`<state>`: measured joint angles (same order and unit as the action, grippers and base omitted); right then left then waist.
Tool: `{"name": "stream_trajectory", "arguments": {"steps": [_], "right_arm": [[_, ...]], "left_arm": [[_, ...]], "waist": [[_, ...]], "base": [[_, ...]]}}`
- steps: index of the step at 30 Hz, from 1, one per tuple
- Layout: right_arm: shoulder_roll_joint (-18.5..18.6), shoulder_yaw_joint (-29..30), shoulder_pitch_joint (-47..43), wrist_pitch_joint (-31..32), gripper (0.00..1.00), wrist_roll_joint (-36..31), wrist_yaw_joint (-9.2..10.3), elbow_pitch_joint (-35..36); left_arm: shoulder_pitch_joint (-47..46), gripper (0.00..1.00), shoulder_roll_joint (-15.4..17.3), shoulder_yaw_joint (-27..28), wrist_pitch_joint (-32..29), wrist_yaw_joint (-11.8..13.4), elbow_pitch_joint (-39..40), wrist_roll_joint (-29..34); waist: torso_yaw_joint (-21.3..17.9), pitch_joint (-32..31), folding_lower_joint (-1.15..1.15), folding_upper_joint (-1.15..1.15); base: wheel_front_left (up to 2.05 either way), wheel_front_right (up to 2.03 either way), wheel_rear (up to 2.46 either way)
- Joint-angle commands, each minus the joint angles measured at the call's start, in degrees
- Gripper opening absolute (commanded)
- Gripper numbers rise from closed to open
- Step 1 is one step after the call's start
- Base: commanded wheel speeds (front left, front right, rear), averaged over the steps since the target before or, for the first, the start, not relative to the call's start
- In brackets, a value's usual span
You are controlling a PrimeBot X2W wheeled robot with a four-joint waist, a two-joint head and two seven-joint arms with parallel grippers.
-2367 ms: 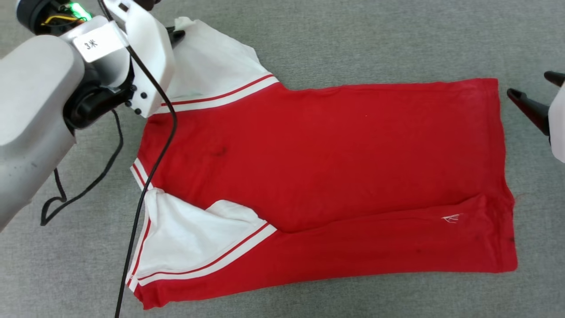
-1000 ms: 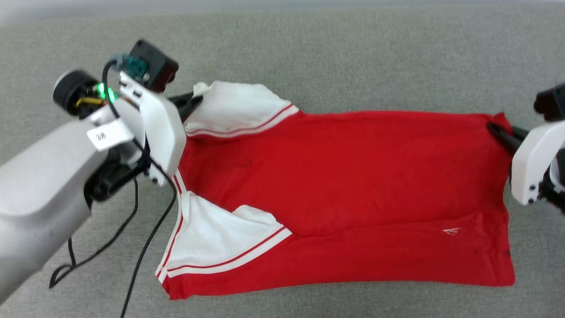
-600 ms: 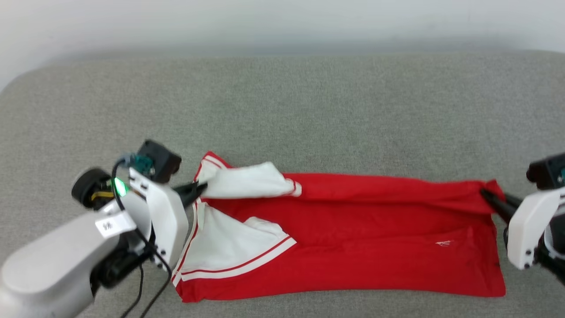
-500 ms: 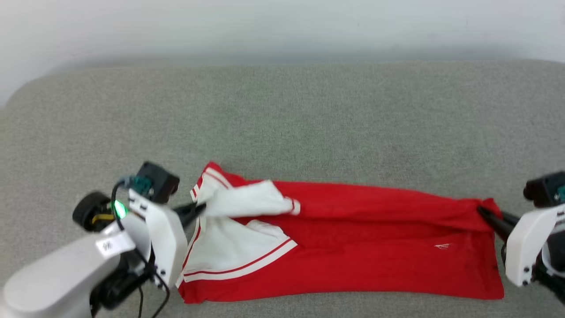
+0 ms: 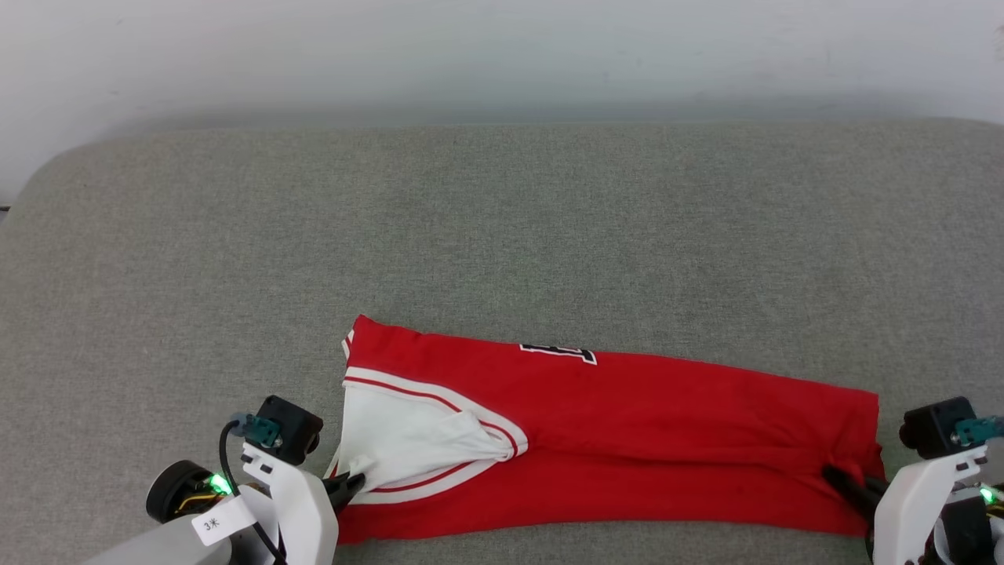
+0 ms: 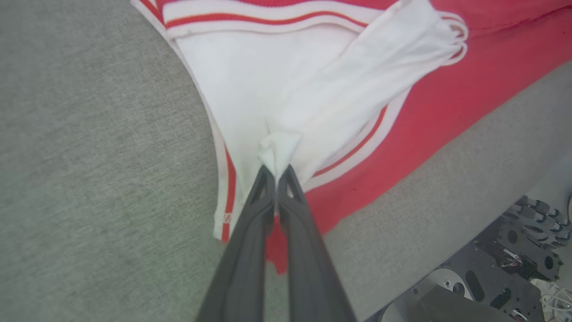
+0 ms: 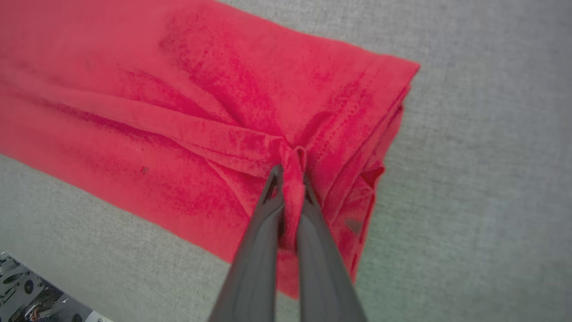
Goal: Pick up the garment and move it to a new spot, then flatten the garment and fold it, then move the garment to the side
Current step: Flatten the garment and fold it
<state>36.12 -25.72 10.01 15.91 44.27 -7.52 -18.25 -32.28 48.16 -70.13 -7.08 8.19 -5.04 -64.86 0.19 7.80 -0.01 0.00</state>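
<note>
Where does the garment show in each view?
Head view: garment, a long band across the lower middle.
Left wrist view: its white sleeve at top centre, pinched by left gripper.
Right wrist view: its red hem, upper left to centre, pinched by right gripper.
Shared landmark: grey cushion.

Left claw (image 5: 354, 481): two long dark grey fingers (image 6: 250, 250), tapering, with a small slot cut-out near each tip. Left wrist shell (image 5: 298, 510) is white plastic and angular. Left black box (image 5: 292, 429) sits at its far end with a left teal plug (image 5: 255, 429) and a thin black cable (image 5: 225, 451). Left green light (image 5: 213, 482) is lit beside a black round cap (image 5: 174, 488). White tag (image 5: 222, 523) has black print, starts with 3, rest hard to read. Forearm (image 5: 157, 555) is pale grey.

Right claw (image 5: 838, 475): same dark fingers. Right wrist shell (image 5: 906, 502) is white, with a right black box (image 5: 933, 424), right teal plug (image 5: 976, 430) and right green light (image 5: 986, 494).

Base plates (image 6: 500, 273) are dark metal with round holes.
</note>
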Motion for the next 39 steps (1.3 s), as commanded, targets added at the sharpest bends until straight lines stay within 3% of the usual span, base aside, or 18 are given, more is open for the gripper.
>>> {"name": "stream_trajectory", "arguments": {"steps": [1, 5, 6, 7, 8, 12, 16, 21, 25, 31, 39], "right_arm": [[-0.27, -0.23, -1.09, -0.04, 0.00, 0.19, 0.07, -0.27], [-1.11, -0.73, -1.96, -1.44, 0.00, 0.07, 0.08, -1.65], [-1.31, -0.59, -1.97, -2.02, 0.33, 0.22, 0.07, -1.67], [-1.44, -0.26, -1.87, -2.72, 0.84, 0.41, 0.07, -1.56], [-1.38, 0.14, -1.71, -3.48, 1.00, 0.32, 0.07, -1.34], [-0.31, 1.87, -1.67, -5.46, 1.00, 0.41, 0.07, 1.05], [1.78, 4.72, -2.00, -5.00, 1.00, 0.97, 0.07, 4.33], [4.32, 8.47, -2.24, -2.19, 1.00, 1.78, 0.06, 6.06], [5.24, 10.69, -2.46, 3.26, 1.00, 5.56, 0.07, 5.05], [4.99, 11.18, -1.57, 11.91, 1.00, 10.17, 0.06, 1.50], [1.58, 9.81, 0.73, 13.62, 1.00, 10.81, 0.06, -3.55]], "left_arm": [[0.77, 0.00, -0.27, -0.16, 0.37, -0.09, -0.75, 0.03], [1.68, 0.00, -1.83, -0.05, 1.94, -0.59, -3.59, -0.36], [1.79, 0.11, -2.06, 0.20, 2.73, -0.45, -4.10, -0.18], [1.96, 0.47, -2.34, 0.45, 3.80, -0.14, -4.49, 0.21], [2.25, 1.00, -2.61, 0.88, 5.09, 0.16, -4.85, 0.31], [3.71, 1.00, -3.08, 3.30, 12.43, 3.05, -4.85, 1.48], [6.15, 1.00, -3.61, 5.91, 19.66, 8.20, -4.06, 3.20], [9.53, 1.00, -5.07, 11.40, 22.22, 13.95, -2.21, 7.22], [13.51, 1.00, -7.58, 19.80, 22.34, 16.90, 0.75, 15.38], [19.79, 1.00, -12.61, 31.53, 22.30, 18.60, 3.80, 27.21], [26.23, 1.00, -19.78, 42.75, 22.27, 16.76, 5.88, 38.99]], "waist": [[0.03, 0.16, 0.01, 0.00], [0.10, 0.05, 0.01, 0.00], [0.08, -0.13, 0.01, 0.00], [0.04, -0.38, 0.01, 0.00], [-0.05, -0.67, 0.01, 0.00], [-0.35, -1.86, 0.01, 0.00], [-0.69, -2.85, 0.01, 0.00], [-0.39, -3.25, 0.01, 0.00], [0.43, -3.02, 0.01, 0.00], [2.17, -2.13, 0.01, 0.00], [4.78, -0.05, 0.01, 0.00]], "base": [[0.00, 0.00, 0.00], [0.00, 0.00, 0.00], [0.00, 0.00, 0.00], [0.00, 0.00, 0.00], [0.00, 0.00, 0.00], [0.00, 0.00, 0.00], [0.00, 0.00, 0.00], [0.00, 0.00, 0.00], [0.00, 0.00, 0.00], [0.00, 0.00, 0.00], [0.00, 0.00, 0.00]]}}
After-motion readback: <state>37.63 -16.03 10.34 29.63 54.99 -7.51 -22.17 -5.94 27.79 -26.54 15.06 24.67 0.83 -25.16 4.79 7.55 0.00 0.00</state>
